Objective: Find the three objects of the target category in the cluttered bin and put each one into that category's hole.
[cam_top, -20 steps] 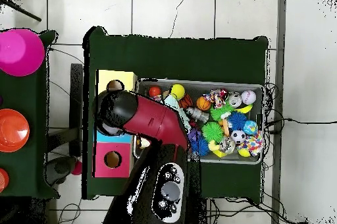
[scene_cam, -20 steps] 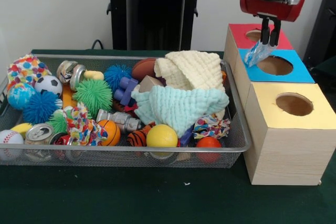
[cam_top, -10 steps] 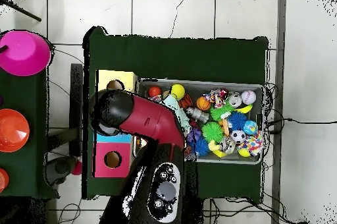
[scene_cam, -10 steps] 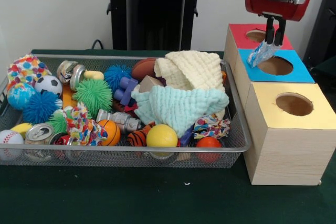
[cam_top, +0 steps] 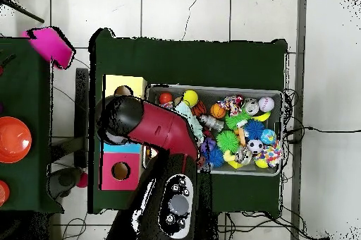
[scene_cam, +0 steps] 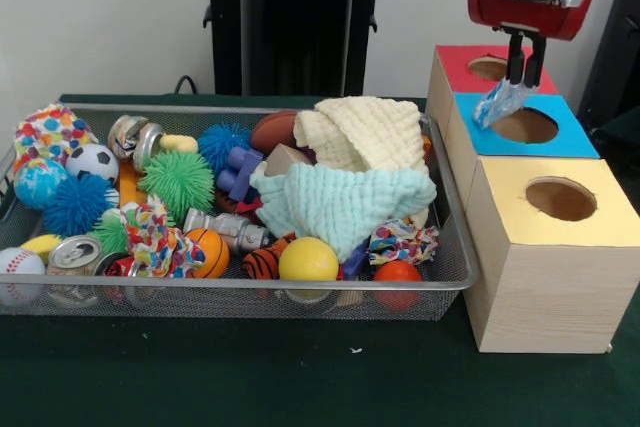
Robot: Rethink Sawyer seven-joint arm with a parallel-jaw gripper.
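Front view, hand: the hand [scene_cam: 521, 78] pinches a crumpled clear plastic wrapper [scene_cam: 499, 103], which dangles from its tips.
Change: since a second ago the hand has drifted slightly sideways and now hangs over the near rim of the blue hole [scene_cam: 526, 125]; release looks close.
Beside the blue hole: red hole [scene_cam: 487, 68] behind, yellow hole [scene_cam: 560, 198] in front.
Bin: wire bin [scene_cam: 452, 277] beside the boxes, full of balls, cans, cloths.
Surface: dark green counter [scene_cam: 300, 377].
Room: pale wall, tiled floor [cam_top: 183, 11].
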